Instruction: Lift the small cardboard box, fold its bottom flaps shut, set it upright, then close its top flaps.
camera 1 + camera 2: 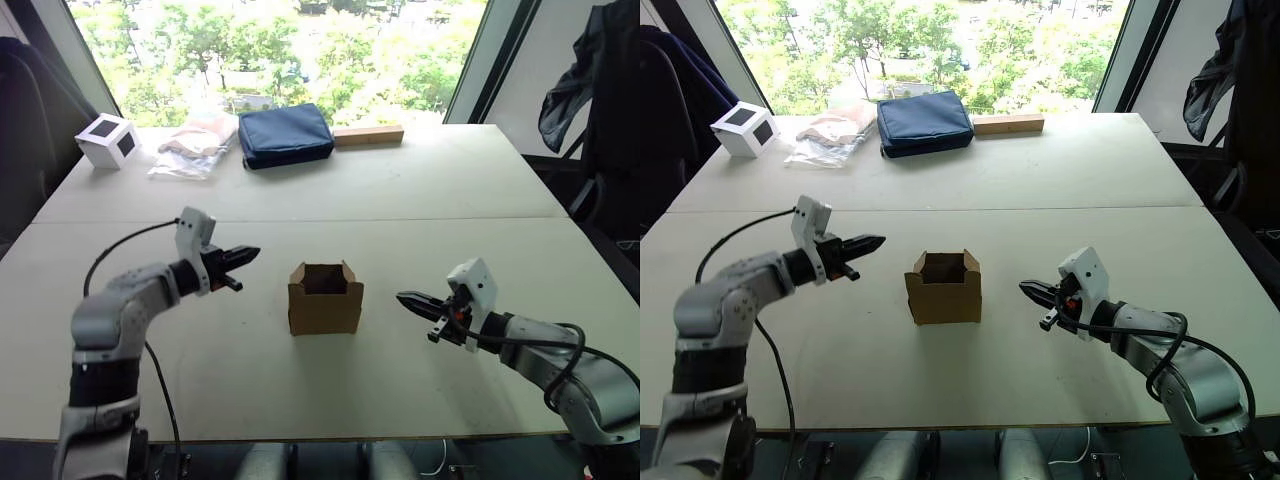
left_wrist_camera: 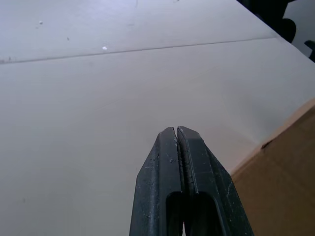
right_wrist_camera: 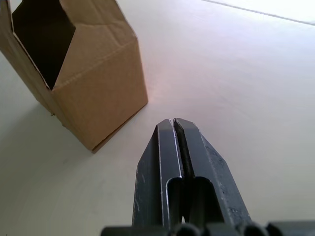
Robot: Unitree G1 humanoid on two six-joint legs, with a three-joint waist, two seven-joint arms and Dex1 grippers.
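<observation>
From the head views, the small cardboard box (image 1: 325, 298) stands upright on the surface (image 1: 420, 190), its top flaps (image 1: 325, 271) open, right between the two arms. The left gripper (image 1: 243, 256) and the right gripper (image 1: 413, 299) both point in at it, each near but not touching, about equally close. In the left wrist view, that gripper (image 2: 176, 132) is pinched closed, with the box (image 2: 283, 172) off to one side. In the right wrist view, that gripper (image 3: 172, 122) is closed too, and the box (image 3: 78, 73) waits just ahead, its open end dark inside.
</observation>
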